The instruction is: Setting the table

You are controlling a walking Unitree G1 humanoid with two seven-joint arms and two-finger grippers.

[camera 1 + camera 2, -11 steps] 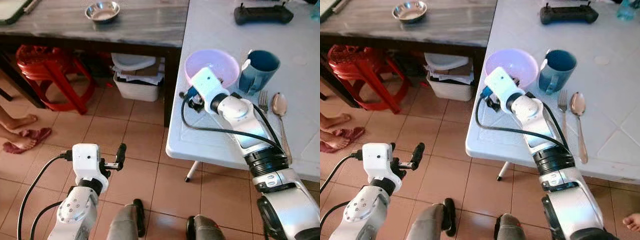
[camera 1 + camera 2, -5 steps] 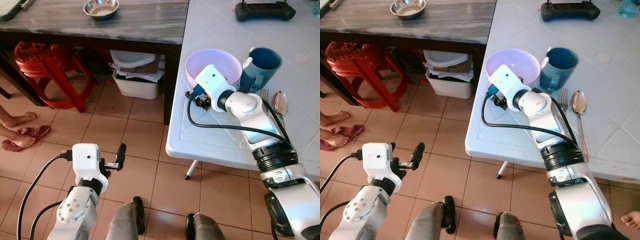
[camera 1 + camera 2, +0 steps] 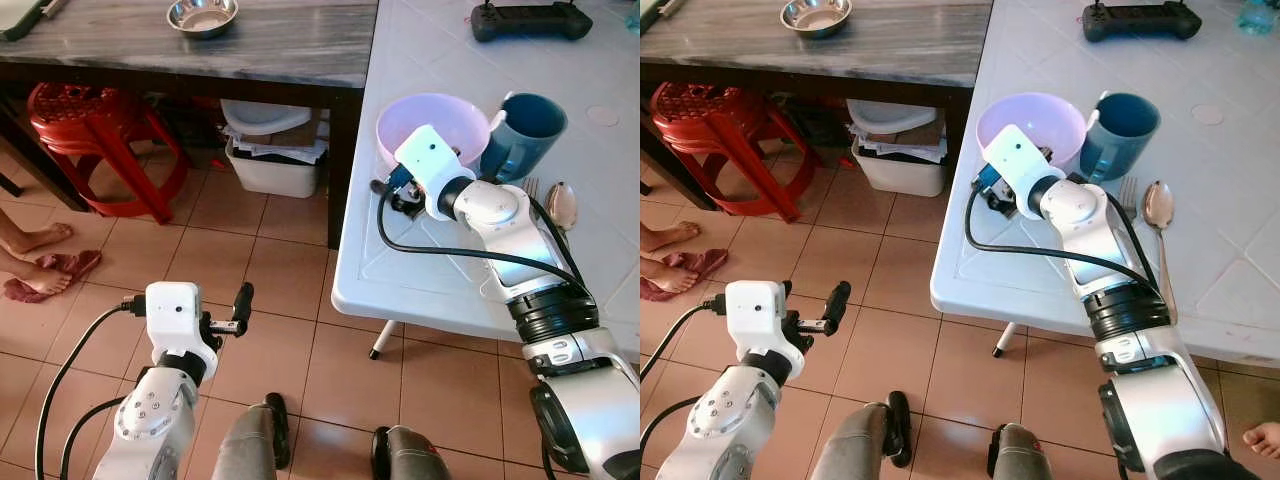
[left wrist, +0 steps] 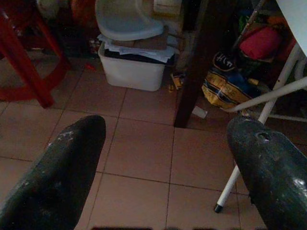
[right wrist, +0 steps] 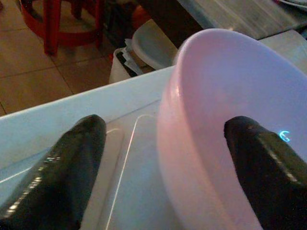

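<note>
At the pink bowl (image 5: 225, 120) — right gripper (image 5: 163, 158) jaws wide, straddling its rim.

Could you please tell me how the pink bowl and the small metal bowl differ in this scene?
The pink bowl is pale plastic-looking; the metal bowl is shiny steel. The pink bowl looks larger. It sits on the white table with the right gripper's open fingers astride its rim; the metal bowl stands untouched on the dark table. Both stand upright.

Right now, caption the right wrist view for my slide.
Open right claw straddling the pink bowl's rim on the white table, one finger inside, one outside.
</note>
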